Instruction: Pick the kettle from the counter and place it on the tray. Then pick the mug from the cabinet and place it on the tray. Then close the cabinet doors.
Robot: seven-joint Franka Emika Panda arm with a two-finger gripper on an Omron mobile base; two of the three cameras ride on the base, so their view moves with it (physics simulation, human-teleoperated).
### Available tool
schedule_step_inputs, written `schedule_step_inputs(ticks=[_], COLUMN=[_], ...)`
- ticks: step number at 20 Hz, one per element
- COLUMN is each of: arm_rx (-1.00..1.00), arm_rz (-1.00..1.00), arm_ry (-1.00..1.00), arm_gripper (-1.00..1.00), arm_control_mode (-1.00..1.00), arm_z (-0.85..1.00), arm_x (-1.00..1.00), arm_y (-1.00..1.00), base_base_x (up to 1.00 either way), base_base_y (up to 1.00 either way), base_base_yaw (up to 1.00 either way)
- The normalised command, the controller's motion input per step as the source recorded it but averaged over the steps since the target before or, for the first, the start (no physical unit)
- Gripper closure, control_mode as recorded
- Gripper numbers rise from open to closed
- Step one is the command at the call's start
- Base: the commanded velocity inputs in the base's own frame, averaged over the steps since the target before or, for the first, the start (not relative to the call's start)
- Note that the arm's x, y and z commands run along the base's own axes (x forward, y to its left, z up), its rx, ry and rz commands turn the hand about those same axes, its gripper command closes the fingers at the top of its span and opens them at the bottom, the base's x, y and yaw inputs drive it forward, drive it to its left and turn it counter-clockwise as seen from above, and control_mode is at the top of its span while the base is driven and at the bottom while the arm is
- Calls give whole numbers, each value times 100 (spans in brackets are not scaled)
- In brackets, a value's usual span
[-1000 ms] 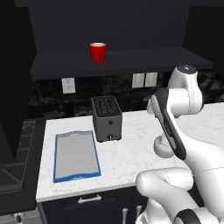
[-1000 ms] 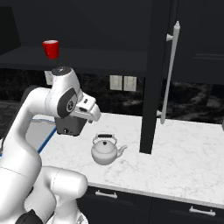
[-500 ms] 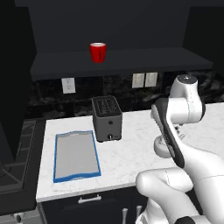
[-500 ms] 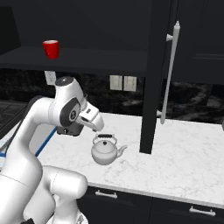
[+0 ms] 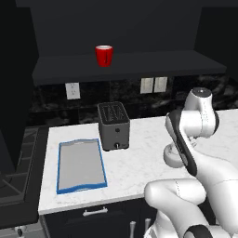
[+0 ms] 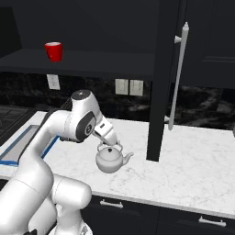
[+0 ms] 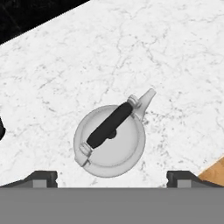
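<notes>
Hand view — kettle, unmarked, below hand

Glossy white arm, dark joints

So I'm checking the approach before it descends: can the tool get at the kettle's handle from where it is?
Probably yes. The tool hangs open right above the kettle, with nothing between its fingertips and the black handle, and bare counter all around.

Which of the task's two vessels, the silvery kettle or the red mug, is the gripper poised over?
The squat silvery-white kettle with the arched black handle, on the white marble counter. The open gripper hangs above it, while the small bright red mug sits on the dark cabinet shelf.
</notes>
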Motion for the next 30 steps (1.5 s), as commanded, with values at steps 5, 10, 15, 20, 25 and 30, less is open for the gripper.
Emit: schedule_step_inputs(ticks=[5, 10, 15, 20, 25, 30], arm_rx=[4, 4, 4, 1, 0, 2], arm_rz=[-4, -14, -23, -22, -16, -2], arm_ry=[0, 2, 3, 0, 0, 0], arm_gripper=[-100, -100, -100, -100, -100, -100], arm_control_mode=[-100, -100, -100, -100, -100, -100], arm_z=[-25, -19, -17, -17, -33, -36], arm_x=[54, 47, 8, -10, -3, 12], arm_y=[-24, 0, 1, -5, 0, 0], base_base_x=[0, 0, 0, 0, 0, 0], base_base_y=[0, 0, 0, 0, 0, 0], base_base_yaw=[0, 0, 0, 0, 0, 0])
